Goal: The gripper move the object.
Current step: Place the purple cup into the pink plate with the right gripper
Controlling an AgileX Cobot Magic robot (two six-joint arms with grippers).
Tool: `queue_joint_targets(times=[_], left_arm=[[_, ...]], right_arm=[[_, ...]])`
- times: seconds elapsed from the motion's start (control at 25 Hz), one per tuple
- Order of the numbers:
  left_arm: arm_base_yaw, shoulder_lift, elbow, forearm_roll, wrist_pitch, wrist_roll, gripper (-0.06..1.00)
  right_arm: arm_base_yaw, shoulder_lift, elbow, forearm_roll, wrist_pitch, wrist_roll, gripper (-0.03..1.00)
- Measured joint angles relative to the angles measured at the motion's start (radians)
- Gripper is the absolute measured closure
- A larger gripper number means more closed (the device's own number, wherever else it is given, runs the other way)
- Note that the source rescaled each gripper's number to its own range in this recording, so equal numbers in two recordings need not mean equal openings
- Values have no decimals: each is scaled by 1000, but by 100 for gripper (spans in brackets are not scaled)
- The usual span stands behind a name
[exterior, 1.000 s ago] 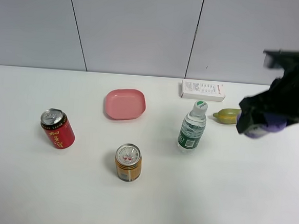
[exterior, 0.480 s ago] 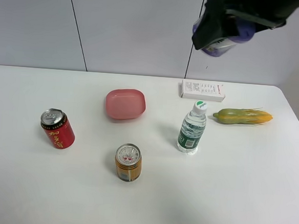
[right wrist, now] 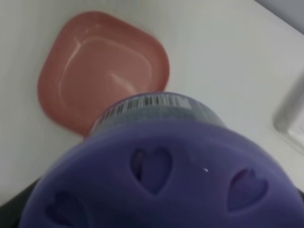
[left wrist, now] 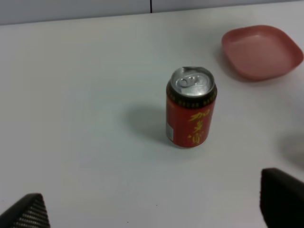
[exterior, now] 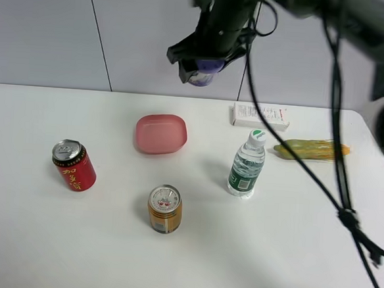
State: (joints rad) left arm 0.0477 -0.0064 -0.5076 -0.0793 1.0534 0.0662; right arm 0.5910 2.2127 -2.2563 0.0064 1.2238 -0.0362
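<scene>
My right gripper (exterior: 204, 60) is shut on the purple-lidded tub (exterior: 204, 68) and holds it high in the air, behind and above the pink dish (exterior: 160, 133). In the right wrist view the tub's lilac lid with heart shapes (right wrist: 156, 175) fills the frame, with the pink dish (right wrist: 99, 66) below it on the table. The right arm reaches across from the right, its black cables hanging over the table. My left gripper is out of the exterior view; its two dark fingertips (left wrist: 280, 199) show wide apart, with nothing between them.
A red can (exterior: 74, 165) stands at the left, also in the left wrist view (left wrist: 191, 107). A gold can (exterior: 164, 208) stands at front centre. A water bottle (exterior: 246, 163), a white box (exterior: 260, 115) and a corn cob (exterior: 310, 149) are to the right.
My right gripper has carried the tub from the right side of the table, up and leftward, to above and behind the pink dish. Nothing on the table has moved.
</scene>
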Motion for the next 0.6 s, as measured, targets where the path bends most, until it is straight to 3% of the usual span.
queue_joint_targets(times=[0.2,0.6], left_arm=[[0,0,0,0,0,0,-6],[0,0,0,0,0,0,-6]], right_arm=[[13,237,-176,19,-1,8,96],[83,344,-198,3,-1,4,96]])
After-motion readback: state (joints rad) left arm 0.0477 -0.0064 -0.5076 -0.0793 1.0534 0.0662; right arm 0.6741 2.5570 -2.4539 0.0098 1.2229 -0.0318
